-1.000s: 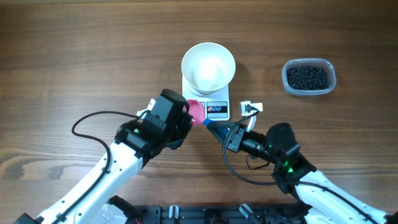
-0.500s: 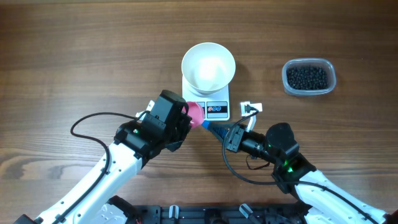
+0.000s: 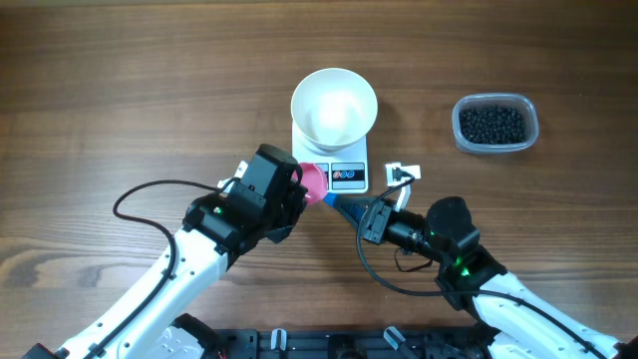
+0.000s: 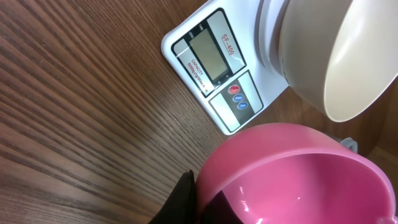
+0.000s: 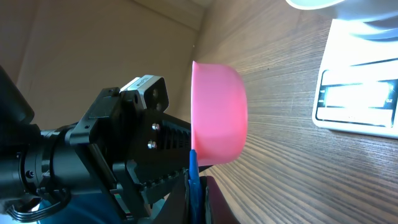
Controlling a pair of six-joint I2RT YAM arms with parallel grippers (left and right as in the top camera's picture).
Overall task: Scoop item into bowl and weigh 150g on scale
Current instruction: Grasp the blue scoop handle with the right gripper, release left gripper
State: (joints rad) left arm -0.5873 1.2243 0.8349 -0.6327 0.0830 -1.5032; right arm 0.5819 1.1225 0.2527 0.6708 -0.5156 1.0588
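Note:
A pink scoop [image 3: 314, 180] with a blue handle [image 3: 339, 204] hangs in front of the scale [image 3: 349, 178], held by both arms. My left gripper [image 4: 202, 199] is shut on the rim of the pink scoop [image 4: 298, 174], which looks empty. My right gripper [image 5: 194, 199] is shut on the blue handle [image 5: 193, 177]. The white bowl [image 3: 334, 105] stands empty on the scale [image 4: 217, 68]. The item, black pellets [image 3: 491, 123], fills a clear tub at the right, away from both grippers.
The clear tub [image 3: 528, 135] stands on the wooden table to the right of the scale. A small white piece [image 3: 404, 173] of the right arm shows beside the scale's right front corner. The left arm's black cable [image 3: 150, 189] loops over the table at the left.
My right gripper's jaws have closed on the blue handle. The left gripper keeps its hold on the scoop's rim, and both arms have barely moved.

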